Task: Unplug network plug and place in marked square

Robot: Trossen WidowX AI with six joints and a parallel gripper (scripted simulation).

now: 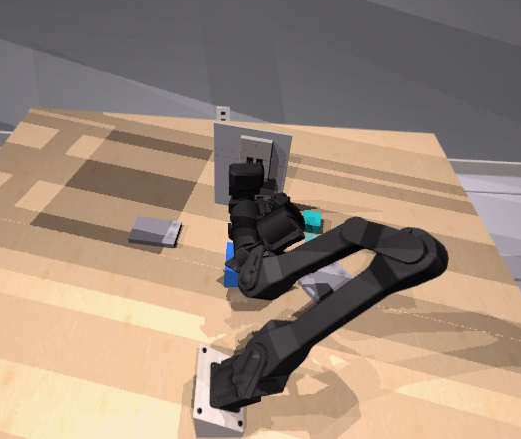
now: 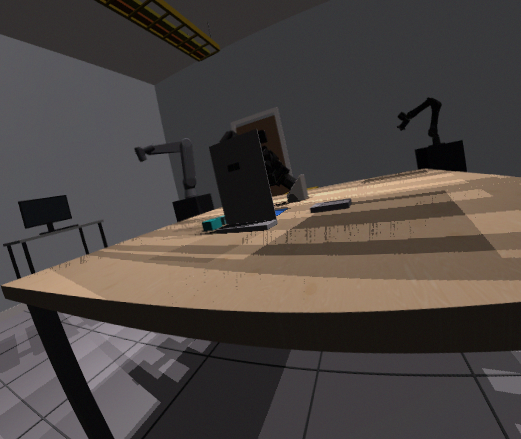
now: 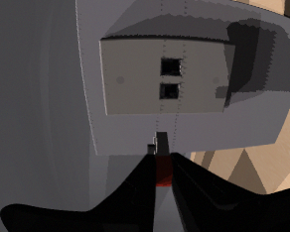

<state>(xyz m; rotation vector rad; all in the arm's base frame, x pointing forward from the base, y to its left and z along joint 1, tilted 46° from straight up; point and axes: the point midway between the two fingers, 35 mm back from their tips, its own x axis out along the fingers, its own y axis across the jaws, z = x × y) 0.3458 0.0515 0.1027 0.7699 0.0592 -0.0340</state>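
A small network plug (image 3: 162,143) with a grey tip and a red part sits between my fingertips. My gripper (image 3: 161,161) is shut on it. In the wrist view, the plug is below the two dark sockets (image 3: 171,66) (image 3: 169,91) of the pale face plate (image 3: 134,74) and outside both. The plate is on the upright grey panel (image 1: 223,159) (image 2: 242,184) (image 3: 129,133). The thin tab cannot be made out clearly. The blue marked square (image 1: 230,275) (image 2: 281,212) lies on the table on the robot's side of the panel, partly hidden by the arm in the top view.
A grey slab (image 1: 152,231) (image 2: 331,205) lies left of the panel in the top view. A teal block (image 1: 312,220) (image 2: 213,223) stands right of the gripper, with another teal piece (image 1: 311,239) near it. A second grey slab (image 1: 334,276) lies partly under the arm's links.
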